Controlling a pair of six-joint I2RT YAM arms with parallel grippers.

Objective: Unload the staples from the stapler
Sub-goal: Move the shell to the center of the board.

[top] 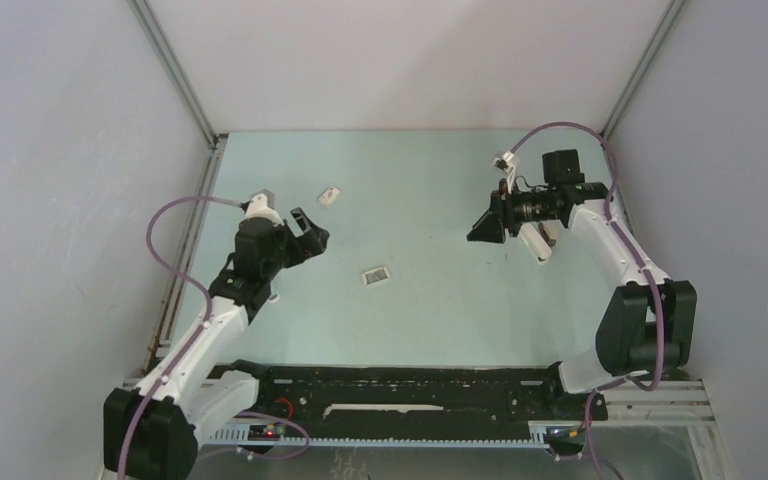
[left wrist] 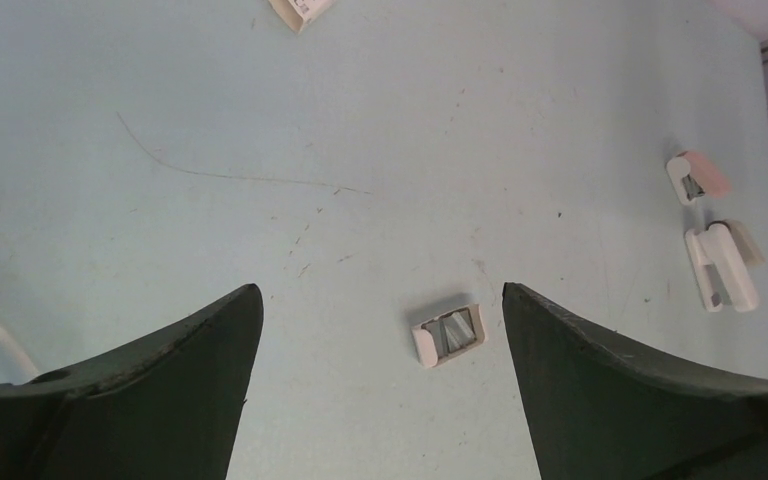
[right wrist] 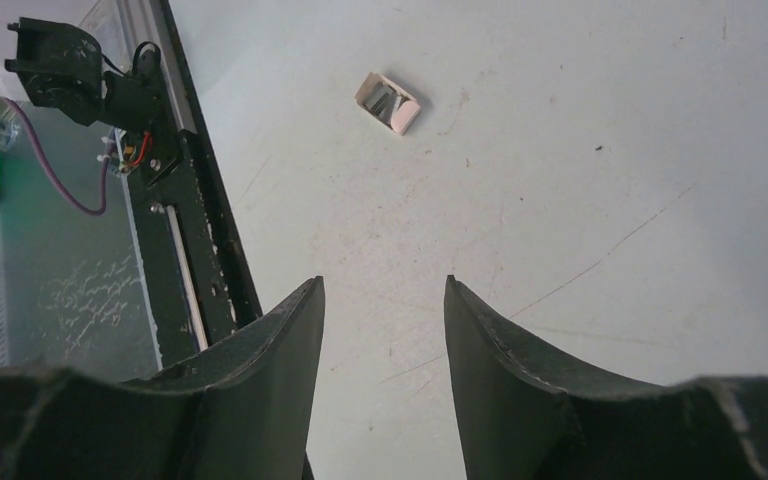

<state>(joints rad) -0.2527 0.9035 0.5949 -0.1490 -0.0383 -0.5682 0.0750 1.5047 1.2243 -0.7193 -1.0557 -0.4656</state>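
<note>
The staples (left wrist: 452, 334), short dark grey metal strips, lie inside a small open white cardboard tray (left wrist: 424, 350) near the middle of the pale green surface (top: 430, 320), well apart from every wall. The left gripper (left wrist: 380, 290) hovers over the surface just left of the tray, its jaws spread wide with nothing between them. The right gripper (right wrist: 382, 282) hangs on the far side of the tray, its jaws parted partway and empty, over bare surface. A small white plastic stapler (left wrist: 722, 268) lies toward the right side beneath the right arm, with a smaller white-and-peach piece (left wrist: 695, 176) just beyond it. A small white box (top: 331, 196) sits behind the left gripper. Open surface stretches between the two grippers, and a black rail (top: 410, 390) runs along the near edge.
</note>
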